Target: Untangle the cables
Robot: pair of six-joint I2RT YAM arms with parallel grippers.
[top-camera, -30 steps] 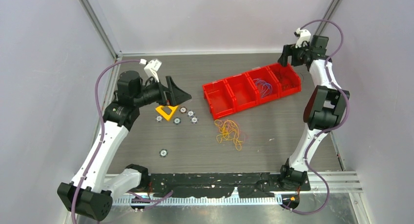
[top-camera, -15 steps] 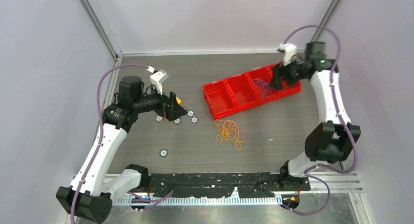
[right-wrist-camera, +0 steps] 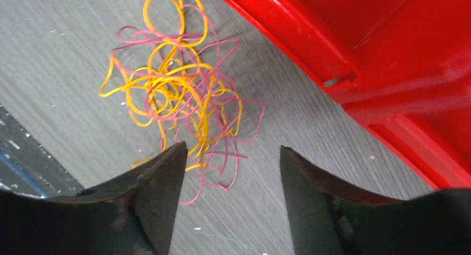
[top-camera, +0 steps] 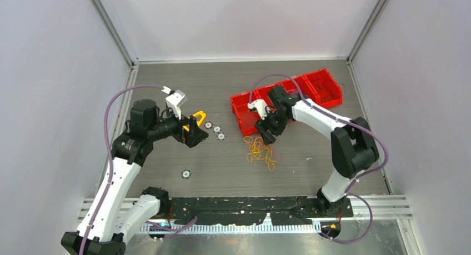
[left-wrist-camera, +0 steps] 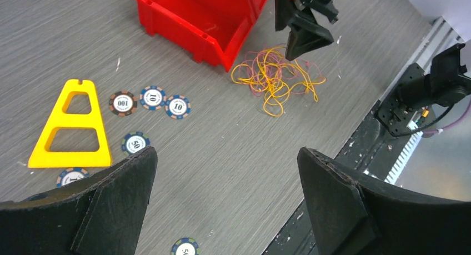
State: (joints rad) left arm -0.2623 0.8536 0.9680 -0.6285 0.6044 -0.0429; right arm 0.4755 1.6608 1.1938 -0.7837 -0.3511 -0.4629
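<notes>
Cables lie tangled near the released right hand; chips read 100, 10, 50; left hand released.

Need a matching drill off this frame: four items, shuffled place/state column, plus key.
Things:
1. cable tangle
2. yellow triangle
3. right tool
4. red bins

Place or state:
a. flat on the table, beside the chips
b. open, poised at the edge of the tangle
c. row of compartments, on the far side of the tangle
d. loose heap on bare table, outside the bins

Pairs: 1-d, 2-a, 3-b, 4-c
</notes>
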